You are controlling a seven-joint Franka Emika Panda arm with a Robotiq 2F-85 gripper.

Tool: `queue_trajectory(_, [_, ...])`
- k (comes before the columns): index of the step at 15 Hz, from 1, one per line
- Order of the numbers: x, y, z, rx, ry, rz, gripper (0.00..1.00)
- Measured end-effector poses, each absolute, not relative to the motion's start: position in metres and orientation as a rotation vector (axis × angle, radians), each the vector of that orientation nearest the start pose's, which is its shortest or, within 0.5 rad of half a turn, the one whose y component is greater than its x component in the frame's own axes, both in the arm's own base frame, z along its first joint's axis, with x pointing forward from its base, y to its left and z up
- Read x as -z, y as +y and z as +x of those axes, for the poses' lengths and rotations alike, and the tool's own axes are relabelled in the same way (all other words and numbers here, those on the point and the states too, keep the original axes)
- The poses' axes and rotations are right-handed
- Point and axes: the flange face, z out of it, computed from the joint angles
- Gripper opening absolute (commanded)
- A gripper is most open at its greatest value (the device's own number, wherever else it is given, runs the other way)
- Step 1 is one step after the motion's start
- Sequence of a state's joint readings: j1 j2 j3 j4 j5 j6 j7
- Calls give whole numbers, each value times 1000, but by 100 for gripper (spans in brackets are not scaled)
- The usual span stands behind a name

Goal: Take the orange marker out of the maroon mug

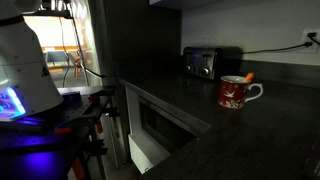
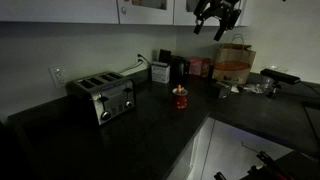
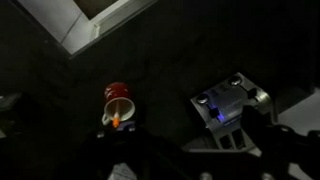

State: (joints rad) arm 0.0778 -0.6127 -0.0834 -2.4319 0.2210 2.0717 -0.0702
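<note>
Hanging high over the worktop (image 2: 120,140), gripper (image 2: 212,28) has its fingers (image 2: 199,27) spread and empty. Orange marker (image 1: 249,76) leans in the maroon mug (image 1: 233,94), tip sticking out, so easy to grab.

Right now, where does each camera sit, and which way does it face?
Exterior view: low, at counter height, facing along it to the mug and toaster; white robot body at left.
Exterior view: higher, facing the counter corner; the claw hangs at top.
Wrist view: high above, facing down; claw visible, dark, along the bottom.
All three share mug and toaster.
</note>
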Motion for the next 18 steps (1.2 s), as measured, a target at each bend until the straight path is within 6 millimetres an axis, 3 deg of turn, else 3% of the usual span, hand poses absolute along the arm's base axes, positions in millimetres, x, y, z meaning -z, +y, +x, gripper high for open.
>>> queue_trajectory(8, [-543, 4, 391, 369, 15, -2874, 100])
queue_trajectory(10, [-535, 3, 398, 373, 22, -2882, 100])
queue_trajectory(13, [-496, 0, 428, 392, 55, -2910, 100])
queue_trajectory(18, [-398, -4, 500, 362, 109, -2972, 100])
